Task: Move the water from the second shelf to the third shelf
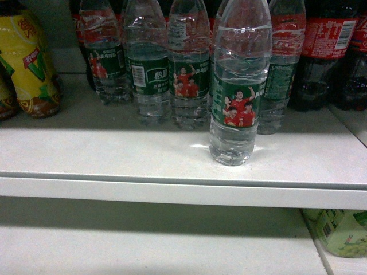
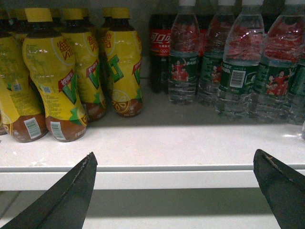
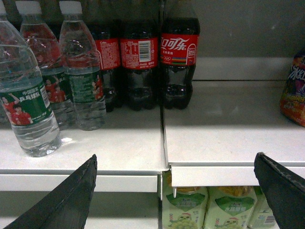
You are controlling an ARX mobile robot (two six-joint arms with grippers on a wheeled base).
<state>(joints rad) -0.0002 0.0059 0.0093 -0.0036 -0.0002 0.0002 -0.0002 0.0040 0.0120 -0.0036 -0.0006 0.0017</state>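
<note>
One water bottle [image 1: 238, 91] with a dark green label and red-shirted figures stands upright, alone, forward of the row, near the front edge of the white shelf [image 1: 114, 154]. It also shows at the left in the right wrist view [image 3: 28, 112]. Several more water bottles [image 1: 146, 63] stand in a row behind it [image 2: 183, 71]. My left gripper [image 2: 175, 155] hangs open in front of the shelf edge, left of the water, holding nothing. My right gripper [image 3: 177, 156] is also open and empty, before the shelf edge, right of the forward bottle. Neither gripper shows in the head view.
Yellow drink bottles [image 2: 52, 81] fill the shelf's left side [image 1: 28, 63]. Cola bottles [image 3: 178, 57] stand behind and right of the water [image 1: 324, 51]. A shelf seam [image 3: 162, 143] steps up rightward. Pale green drink cartons [image 3: 186, 205] sit on the lower shelf [image 1: 143, 240]. A colourful packet [image 3: 295, 90] is far right.
</note>
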